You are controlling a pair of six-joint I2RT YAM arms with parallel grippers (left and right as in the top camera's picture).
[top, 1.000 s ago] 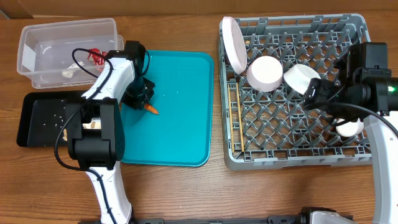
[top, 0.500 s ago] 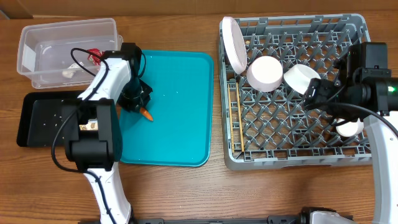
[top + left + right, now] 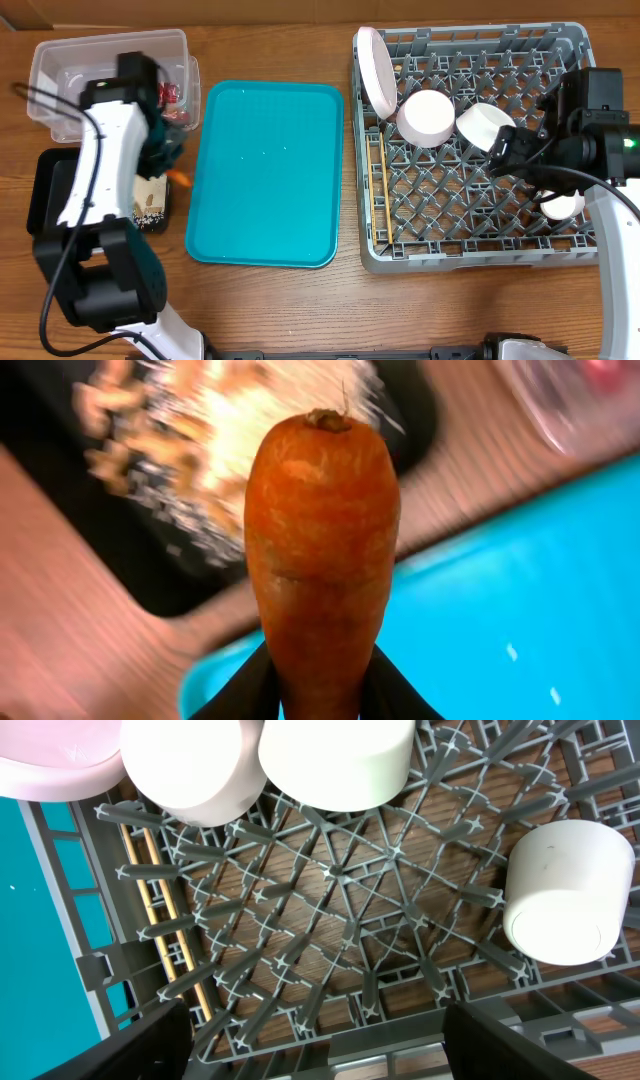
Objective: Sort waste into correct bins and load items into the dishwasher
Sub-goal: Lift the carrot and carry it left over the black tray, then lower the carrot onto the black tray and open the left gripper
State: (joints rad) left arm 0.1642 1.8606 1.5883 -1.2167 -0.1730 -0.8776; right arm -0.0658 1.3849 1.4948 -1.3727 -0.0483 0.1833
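My left gripper [image 3: 168, 152] [image 3: 320, 698] is shut on the orange carrot [image 3: 182, 178] [image 3: 322, 550] and holds it over the right end of the black tray [image 3: 48, 190] [image 3: 150, 575], which holds tan scraps and white crumbs [image 3: 150, 203] [image 3: 180, 420]. The clear tub [image 3: 100, 45] holds the red wrapper [image 3: 172, 93]. The grey rack [image 3: 470, 258] [image 3: 330, 870] holds the plate [image 3: 372, 65], two bowls [image 3: 427, 115] [image 3: 483, 122], the cup [image 3: 562, 207] [image 3: 565, 890] and chopsticks [image 3: 381, 190] [image 3: 165, 915]. My right gripper [image 3: 505, 150] [image 3: 315, 1045] is open and empty above the rack.
The teal serving tray [image 3: 265, 170] [image 3: 500, 600] lies between the bins and the rack, with only tiny specks on it. Wooden table surface [image 3: 300, 310] runs along the front. The left arm's base and cable sit at the front left.
My left gripper has carried the carrot off the teal tray and leftward, to the black tray's right end. The right arm has not moved.
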